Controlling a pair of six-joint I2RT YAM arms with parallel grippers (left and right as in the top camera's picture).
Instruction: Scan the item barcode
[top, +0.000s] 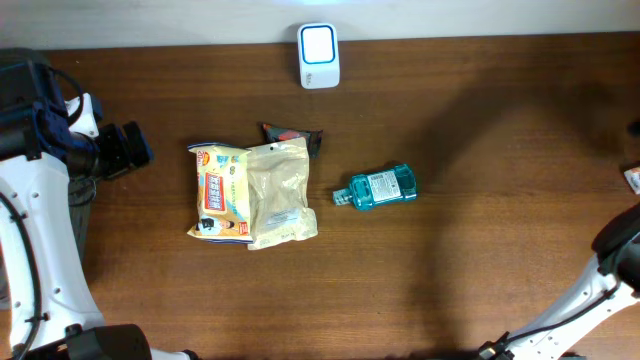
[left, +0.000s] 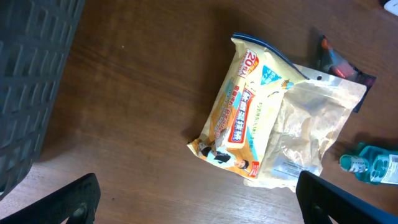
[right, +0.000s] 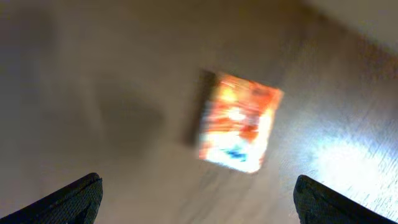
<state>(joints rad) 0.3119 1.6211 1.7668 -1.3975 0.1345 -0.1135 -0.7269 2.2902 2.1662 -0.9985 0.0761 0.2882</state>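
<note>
**Wooden table, both grippers empty**

Left gripper gapes wide, holding nothing, above a glossy yellow packet touching a crinkled beige pouch. Right gripper is equally wide, touching nothing; a blurred orange-and-white box lies flat on the wood below it.

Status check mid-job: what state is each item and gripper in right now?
Left gripper: open, empty.
Right gripper: open, empty.
Orange box: lying on the table below the right gripper, unheld, blurred.
Wipes pack: lying flat, printed face up.
Beige pouch: lying flat, overlapping the wipes pack.
Dark wrapper: partly hidden by the beige pouch.
Teal bottle: on its side.
Scanner: at the far edge, untouched.
</note>
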